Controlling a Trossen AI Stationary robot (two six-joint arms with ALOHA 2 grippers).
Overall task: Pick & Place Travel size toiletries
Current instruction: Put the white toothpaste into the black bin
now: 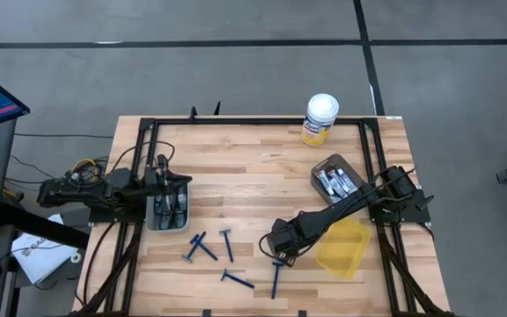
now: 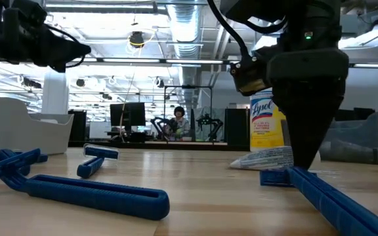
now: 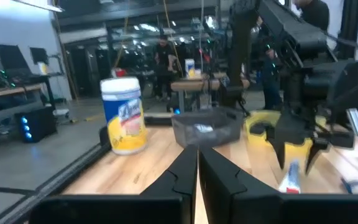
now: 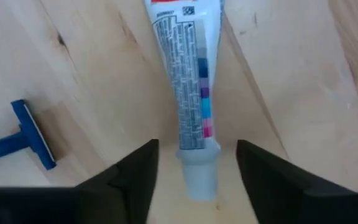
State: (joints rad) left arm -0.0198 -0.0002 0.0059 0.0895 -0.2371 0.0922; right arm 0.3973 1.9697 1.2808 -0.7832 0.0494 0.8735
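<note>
A white tube [image 4: 188, 74] with a printed label lies flat on the wood, its cap [image 4: 199, 175] between the fingers of my right gripper [image 4: 197, 146]. That gripper [image 1: 280, 249] is open, points down and stands on either side of the tube [image 2: 268, 159] without touching it. Several blue razors [image 1: 202, 248] [image 1: 276, 277] lie on the table's near part. More tubes fill a grey bin [image 1: 337, 179] at the right. My left gripper [image 3: 197, 177] is shut and hovers over a second grey bin [image 1: 167, 210] holding dark pieces.
A yellow bin [image 1: 343, 246] sits just right of my right gripper. The yellow canister with a white lid [image 1: 320, 119] stands at the far edge. One razor [image 4: 27, 140] lies close beside the tube. Bare wood lies in the table's middle.
</note>
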